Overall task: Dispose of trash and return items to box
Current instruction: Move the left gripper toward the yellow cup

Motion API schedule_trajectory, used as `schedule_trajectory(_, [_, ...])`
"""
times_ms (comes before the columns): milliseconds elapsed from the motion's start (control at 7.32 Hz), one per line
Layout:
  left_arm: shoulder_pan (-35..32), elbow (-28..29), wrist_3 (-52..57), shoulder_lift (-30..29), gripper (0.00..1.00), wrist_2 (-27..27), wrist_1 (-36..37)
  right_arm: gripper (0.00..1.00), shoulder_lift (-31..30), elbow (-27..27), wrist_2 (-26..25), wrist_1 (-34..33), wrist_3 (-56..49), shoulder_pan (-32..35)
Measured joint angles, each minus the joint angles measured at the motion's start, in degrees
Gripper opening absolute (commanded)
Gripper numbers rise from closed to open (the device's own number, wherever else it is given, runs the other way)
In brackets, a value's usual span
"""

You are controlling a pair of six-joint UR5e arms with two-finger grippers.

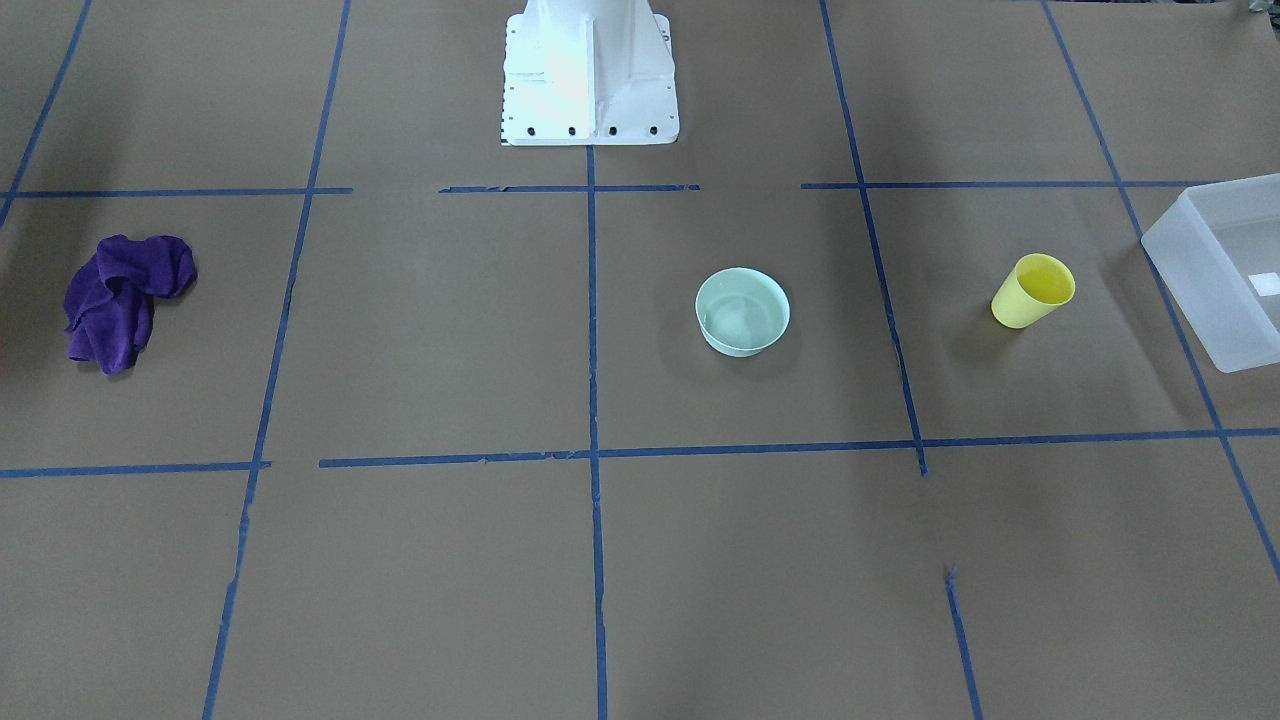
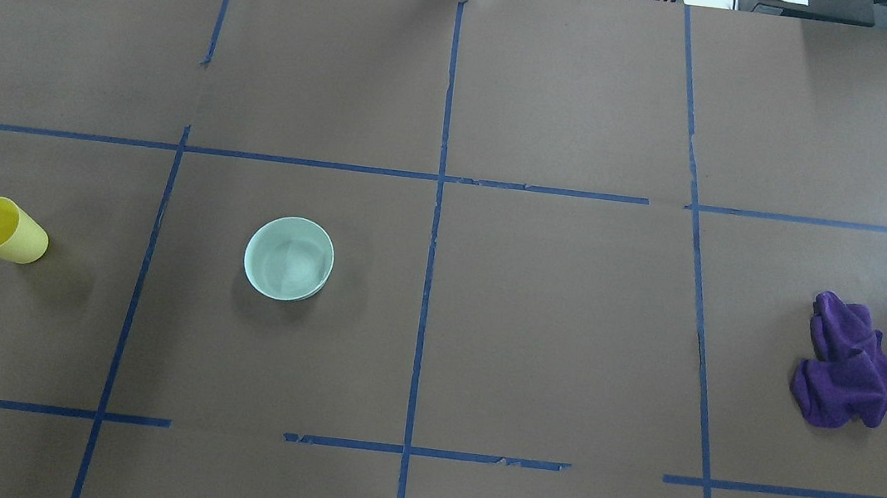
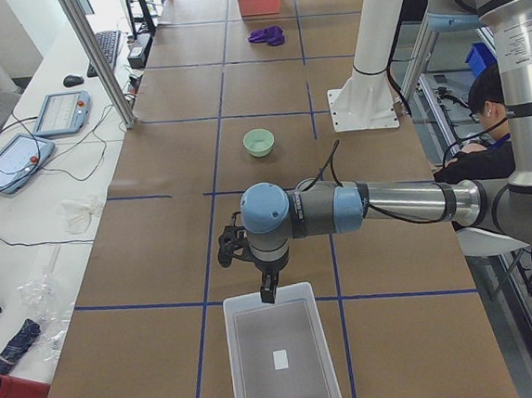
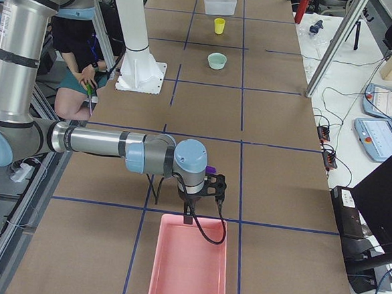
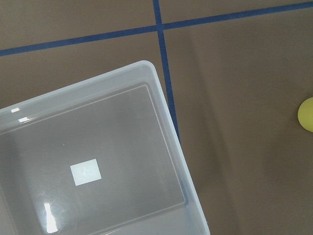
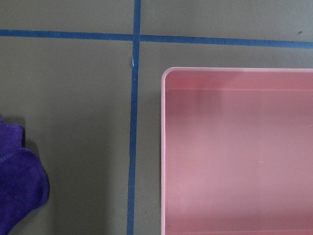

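Box: translucent plastic bin (image 1: 1195,295) at the left end of the desk (image 2: 553,312), empty, under the left gripper.
Left gripper (image 3: 269,292): hovers over the box; whether it is released or clenched cannot be told.
Cup (image 1: 1033,291): yellow, upright near the box. Likely light, thin and slick, so best pinched across the rim wall.
Bowl (image 1: 742,311): mint, upright nearer mid-desk. Likely light, stiff and smooth, best taken with one finger inside the rim.
Right gripper (image 4: 189,216): far end, over a pink bin (image 6: 234,81); state cannot be told.
Writing: none readable; a blank white sticker (image 5: 85,173) on the box floor.
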Motion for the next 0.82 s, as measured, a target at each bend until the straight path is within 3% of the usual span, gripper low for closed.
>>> schedule_trajectory(547, [0.0, 0.1, 0.1, -2.4, 1.0, 0.2, -1.3, 1.0, 0.1, 0.1, 0.2, 0.2, -0.2, -0.1])
schedule_trajectory(820, [0.1, 1.1, 0.1, -3.5, 1.0, 0.2, -7.0, 1.0, 0.8, 0.6, 0.4, 0.4, 0.1, -0.6])
